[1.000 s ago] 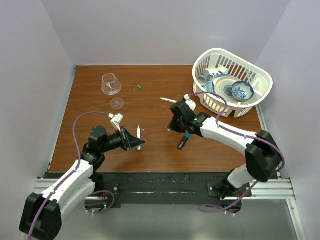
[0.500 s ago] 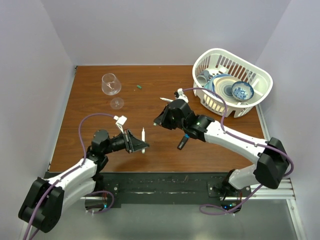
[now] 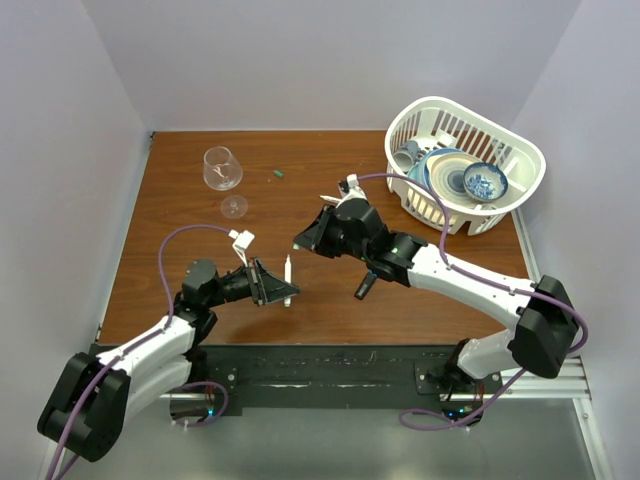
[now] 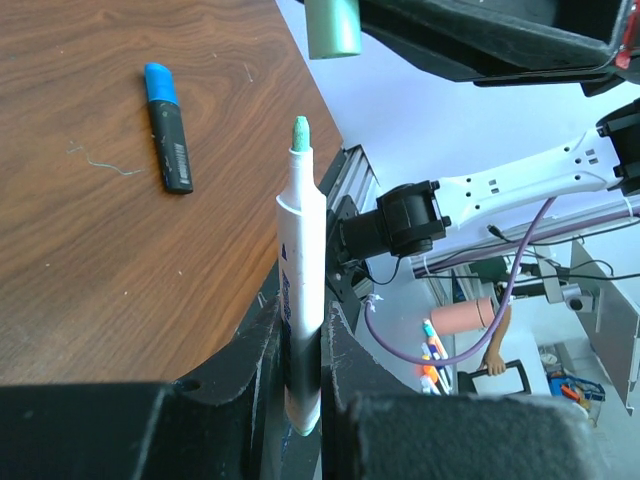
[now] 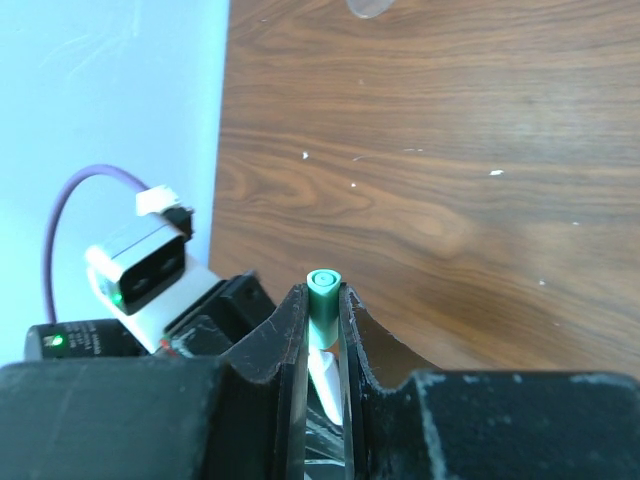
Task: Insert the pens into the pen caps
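My left gripper point(image 3: 272, 284) point(image 4: 300, 335) is shut on a thin white pen point(image 3: 288, 270) point(image 4: 301, 270), whose green tip points up and away from the jaws. Just beyond that tip hangs a small green cap point(image 4: 332, 28) point(image 5: 323, 298), with my right gripper point(image 3: 304, 240) point(image 5: 323, 300) shut on it; cap and tip are apart. A black marker point(image 3: 366, 286) point(image 4: 171, 140) with a blue cap on one end lies on the table. A second white pen point(image 3: 335, 200) lies farther back, and another green cap point(image 3: 277, 173) sits near the glass.
A wine glass point(image 3: 222, 170) stands upright at the back left. A white dish basket point(image 3: 520, 180) holding plates and a bowl stands at the back right. White walls close in the brown table point(image 3: 180, 215) on three sides.
My right gripper has moved left with the green cap, towards the pen tip. My left gripper shifted slightly forward and right with the pen, then held still.
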`<action>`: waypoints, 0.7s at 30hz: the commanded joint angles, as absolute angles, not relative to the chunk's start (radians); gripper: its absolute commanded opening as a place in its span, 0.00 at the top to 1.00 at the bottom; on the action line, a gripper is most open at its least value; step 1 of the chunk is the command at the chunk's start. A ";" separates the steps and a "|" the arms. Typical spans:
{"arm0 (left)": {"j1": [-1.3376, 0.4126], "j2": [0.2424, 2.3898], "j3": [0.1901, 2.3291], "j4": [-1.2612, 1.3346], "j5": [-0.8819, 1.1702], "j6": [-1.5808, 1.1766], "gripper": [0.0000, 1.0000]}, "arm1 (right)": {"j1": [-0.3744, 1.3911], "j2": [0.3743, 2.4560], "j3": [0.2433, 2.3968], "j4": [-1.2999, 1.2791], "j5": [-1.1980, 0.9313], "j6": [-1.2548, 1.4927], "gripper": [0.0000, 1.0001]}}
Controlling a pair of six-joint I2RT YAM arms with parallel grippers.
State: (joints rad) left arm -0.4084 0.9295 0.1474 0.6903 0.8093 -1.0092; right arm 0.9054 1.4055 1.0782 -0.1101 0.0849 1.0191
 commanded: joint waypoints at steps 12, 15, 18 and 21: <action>-0.414 0.913 0.144 0.765 0.853 -1.017 1.00 | 0.931 1.405 1.088 -0.028 0.041 0.982 1.00; -0.414 0.905 0.146 0.767 0.854 -1.017 1.00 | 0.933 1.411 1.091 -0.028 0.043 0.974 1.00; -0.414 0.907 0.150 0.767 0.857 -1.017 1.00 | 0.934 1.416 1.095 -0.035 0.040 0.974 1.00; -0.414 0.907 0.152 0.769 0.859 -1.017 1.00 | 0.937 1.419 1.098 -0.037 0.037 0.969 1.00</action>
